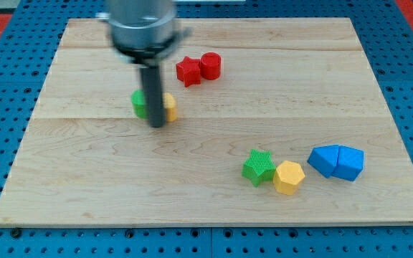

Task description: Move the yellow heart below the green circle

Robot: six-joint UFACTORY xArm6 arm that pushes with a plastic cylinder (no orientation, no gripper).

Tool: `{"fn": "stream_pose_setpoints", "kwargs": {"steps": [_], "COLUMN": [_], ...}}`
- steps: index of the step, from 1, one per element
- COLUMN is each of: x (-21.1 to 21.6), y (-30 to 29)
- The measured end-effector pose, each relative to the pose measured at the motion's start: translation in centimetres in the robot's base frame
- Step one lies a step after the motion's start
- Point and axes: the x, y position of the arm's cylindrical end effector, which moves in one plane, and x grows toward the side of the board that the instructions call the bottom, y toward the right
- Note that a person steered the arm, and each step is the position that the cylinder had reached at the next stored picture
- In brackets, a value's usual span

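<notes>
The green circle (pixel 139 104) lies left of centre on the wooden board (pixel 214 193), partly hidden behind the dark rod. The yellow heart (pixel 169 107) sits just to its right, also partly hidden by the rod. My tip (pixel 157 125) rests on the board between the two blocks, at their lower edges, touching or nearly touching both.
A red star (pixel 188 71) and a red cylinder (pixel 210 65) sit together above and right of the tip. A green star (pixel 258 167) and a yellow hexagon (pixel 289 177) touch at lower right. Two blue blocks (pixel 336 162) lie further right.
</notes>
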Motion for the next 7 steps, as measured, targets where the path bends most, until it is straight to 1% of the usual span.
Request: {"fn": "stream_pose_setpoints", "kwargs": {"steps": [1,2,3,4,5,6,7], "x": [-0.5,1.7,2.5,-2.9,-0.8,3.3,6.0], "y": [0.0,3.9,7.2,6.1,0.6,-3.4,7.3]}}
